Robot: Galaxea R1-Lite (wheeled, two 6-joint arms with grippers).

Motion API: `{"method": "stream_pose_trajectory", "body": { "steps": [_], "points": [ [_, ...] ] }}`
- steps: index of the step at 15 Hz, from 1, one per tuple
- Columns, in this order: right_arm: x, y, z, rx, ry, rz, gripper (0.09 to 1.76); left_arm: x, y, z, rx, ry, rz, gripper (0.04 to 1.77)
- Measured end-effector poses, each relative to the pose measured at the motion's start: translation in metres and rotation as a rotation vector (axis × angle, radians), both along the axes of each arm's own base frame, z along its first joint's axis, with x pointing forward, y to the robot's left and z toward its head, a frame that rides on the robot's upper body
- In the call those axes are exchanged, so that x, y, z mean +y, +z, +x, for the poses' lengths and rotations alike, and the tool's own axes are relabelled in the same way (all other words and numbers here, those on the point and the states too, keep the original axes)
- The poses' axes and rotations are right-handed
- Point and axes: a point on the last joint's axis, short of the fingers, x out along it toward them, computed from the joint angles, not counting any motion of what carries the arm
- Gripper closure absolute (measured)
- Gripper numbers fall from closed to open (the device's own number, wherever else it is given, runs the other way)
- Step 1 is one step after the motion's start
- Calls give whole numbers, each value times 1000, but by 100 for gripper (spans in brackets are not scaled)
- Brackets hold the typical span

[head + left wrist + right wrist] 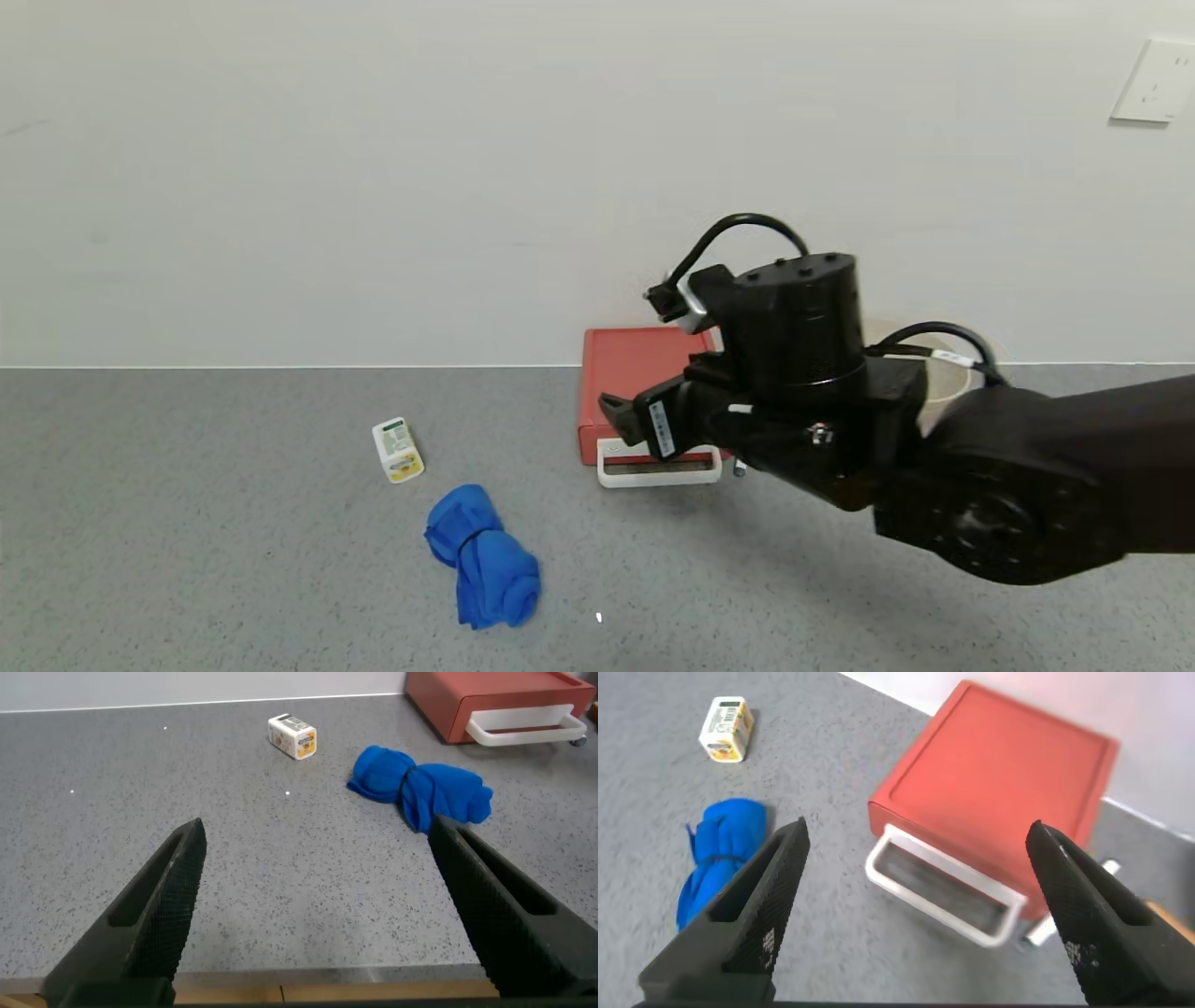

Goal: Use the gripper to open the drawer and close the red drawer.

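Observation:
The salmon-red drawer [633, 373] stands against the wall with its tray pushed in. Its white loop handle [659, 471] faces me. My right gripper [627, 420] moves well above and in front of the handle, open and empty. In the right wrist view the gripper [917, 835] is wide open, with the drawer [999, 775] and handle [938, 889] between and below its fingers, untouched. My left gripper [317, 826] is open and empty, well above the table's height near its front edge, out of the head view. The drawer [495, 700] also shows far off in the left wrist view.
A rolled blue cloth [485, 555] lies in front and to the left of the drawer. A small white-and-yellow box [398, 450] lies farther left. A beige bowl [938, 378] is mostly hidden behind my right arm. A wall socket [1153, 82] is at the upper right.

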Motion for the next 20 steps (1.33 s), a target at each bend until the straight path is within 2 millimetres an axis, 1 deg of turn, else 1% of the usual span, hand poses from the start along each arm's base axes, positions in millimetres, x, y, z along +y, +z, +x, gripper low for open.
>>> {"method": "stream_pose_trajectory", "body": {
  "steps": [2, 5, 8, 9, 12, 16, 18, 20],
  "points": [
    [-24, 15, -17, -27, 42, -7, 14, 0, 0, 0, 0, 0, 0, 9],
    [-63, 32, -40, -70, 86, -21, 14, 0, 0, 0, 1, 0, 0, 9],
    [-99, 44, -64, -103, 67, -5, 14, 0, 0, 0, 2, 0, 1, 9],
    [-108, 47, -71, -112, 58, 3, 14, 0, 0, 0, 2, -1, 1, 9],
    [-140, 56, -102, -118, 18, 26, 14, 0, 0, 0, 2, -1, 1, 9],
    [-187, 64, -151, -125, -57, 61, 14, 0, 0, 0, 2, -1, 1, 9],
    [-212, 64, -178, -137, -113, 73, 14, 0, 0, 0, 2, -1, 1, 9],
    [-234, 60, -208, -140, -180, 84, 14, 0, 0, 0, 2, 0, 1, 9]
  ]
}}
